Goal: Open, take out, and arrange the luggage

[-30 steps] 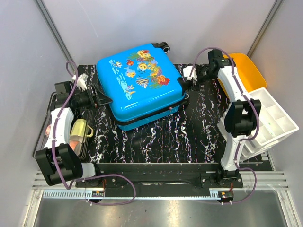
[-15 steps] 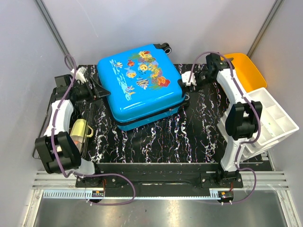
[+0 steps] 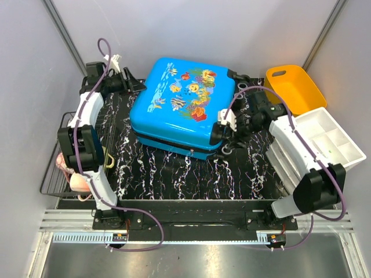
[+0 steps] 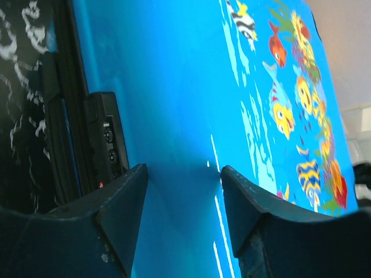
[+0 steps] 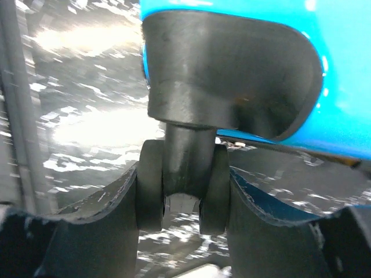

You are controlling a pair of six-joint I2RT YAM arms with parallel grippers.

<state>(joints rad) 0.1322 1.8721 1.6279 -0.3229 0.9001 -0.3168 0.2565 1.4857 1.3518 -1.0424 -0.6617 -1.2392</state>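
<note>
The luggage (image 3: 179, 104), a bright-blue suitcase with a fish print, lies flat and closed on the black marbled table (image 3: 191, 174), turned at an angle. My left gripper (image 3: 135, 87) is open at the middle of its left side. In the left wrist view the left gripper (image 4: 184, 171) has the blue shell (image 4: 174, 87) beyond its spread fingers, and the black lock (image 4: 107, 139) beside the left finger. My right gripper (image 3: 221, 128) is at the near right corner. In the right wrist view the right gripper (image 5: 182, 185) is shut on a black twin wheel (image 5: 152, 185) under the blue shell (image 5: 342, 69).
An orange bin (image 3: 293, 87) stands at the back right. A white compartment organiser (image 3: 327, 142) sits at the right edge. A wire rack (image 3: 55, 174) holding pink and yellow items (image 3: 66, 168) lies on the left, near the left arm's base.
The luggage has turned and shifted to the right. My left gripper swung toward the back. My right gripper came nearer and closed round the corner wheel.
</note>
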